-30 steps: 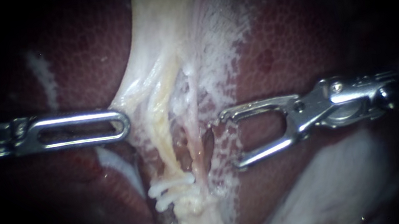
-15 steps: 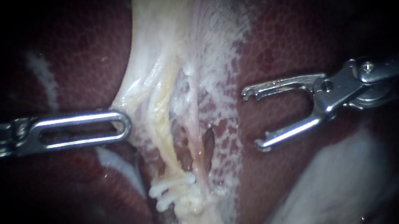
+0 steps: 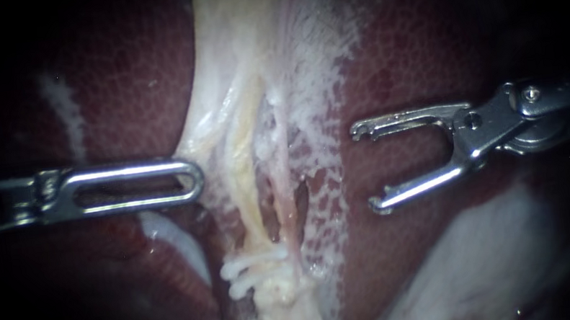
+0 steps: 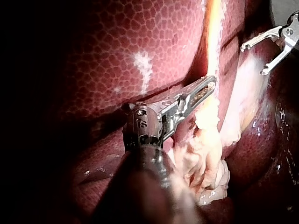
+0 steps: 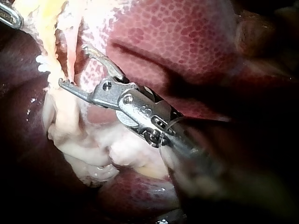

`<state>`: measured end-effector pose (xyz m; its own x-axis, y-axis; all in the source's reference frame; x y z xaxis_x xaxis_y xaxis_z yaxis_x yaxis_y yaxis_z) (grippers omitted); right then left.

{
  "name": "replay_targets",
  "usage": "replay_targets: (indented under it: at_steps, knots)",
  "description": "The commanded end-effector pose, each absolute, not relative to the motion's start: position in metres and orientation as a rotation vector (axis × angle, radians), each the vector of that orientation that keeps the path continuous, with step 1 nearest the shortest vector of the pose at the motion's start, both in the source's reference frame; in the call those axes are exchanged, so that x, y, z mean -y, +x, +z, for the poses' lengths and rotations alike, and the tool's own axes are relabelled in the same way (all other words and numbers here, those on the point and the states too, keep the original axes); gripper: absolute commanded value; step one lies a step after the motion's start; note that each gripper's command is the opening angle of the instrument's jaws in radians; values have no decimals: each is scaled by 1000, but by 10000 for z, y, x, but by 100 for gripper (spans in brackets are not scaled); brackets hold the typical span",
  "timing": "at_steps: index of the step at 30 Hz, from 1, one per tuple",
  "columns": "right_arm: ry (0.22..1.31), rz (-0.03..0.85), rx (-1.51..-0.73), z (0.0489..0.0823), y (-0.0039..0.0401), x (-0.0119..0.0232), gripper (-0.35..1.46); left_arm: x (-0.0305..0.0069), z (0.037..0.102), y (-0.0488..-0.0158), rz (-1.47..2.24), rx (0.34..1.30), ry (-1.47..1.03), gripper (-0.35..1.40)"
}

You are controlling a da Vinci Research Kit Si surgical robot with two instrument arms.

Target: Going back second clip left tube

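Two tubes run down the pale tissue band between the liver lobes: a yellowish left tube (image 3: 246, 165) and a pinker right tube (image 3: 284, 174). Two white clips (image 3: 254, 271) sit across the left tube low down, also seen as clips (image 5: 42, 63) in the right wrist view. My right instrument (image 3: 366, 168) is off to the right of the tubes over the liver, its jaws open and empty; it shows as right instrument (image 5: 74, 65) and right instrument (image 4: 254, 59). My left instrument (image 3: 194, 178) has slotted jaws shut on the band's left edge, and appears as left instrument (image 4: 209, 86).
Dark red liver (image 3: 417, 56) lies on both sides of the band. A pale whitish mass (image 3: 480, 267) sits below the right instrument. Frayed pale tissue (image 4: 205, 163) bunches under the clips. The left instrument's tip (image 5: 9, 16) just shows in the right wrist view.
The right instrument's open jaws drew back to the right, away from the tubes. The left instrument then shifted slightly right, and the band and clips moved with it.
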<state>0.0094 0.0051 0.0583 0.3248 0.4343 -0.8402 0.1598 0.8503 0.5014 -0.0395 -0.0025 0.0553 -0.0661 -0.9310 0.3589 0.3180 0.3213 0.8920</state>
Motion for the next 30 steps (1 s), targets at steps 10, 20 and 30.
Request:
replay_targets:
  at_steps: [10,20,30]
  knots:
    - [561,192,-1244,582,93,-50,60,27,580,-419,-1150,1194,673,-35]
    - [561,191,-1245,581,93,-50,60,26,583,-423,-1149,1195,675,-35]
    - [561,191,-1245,580,92,-49,60,27,584,-424,-1151,1191,680,-35]
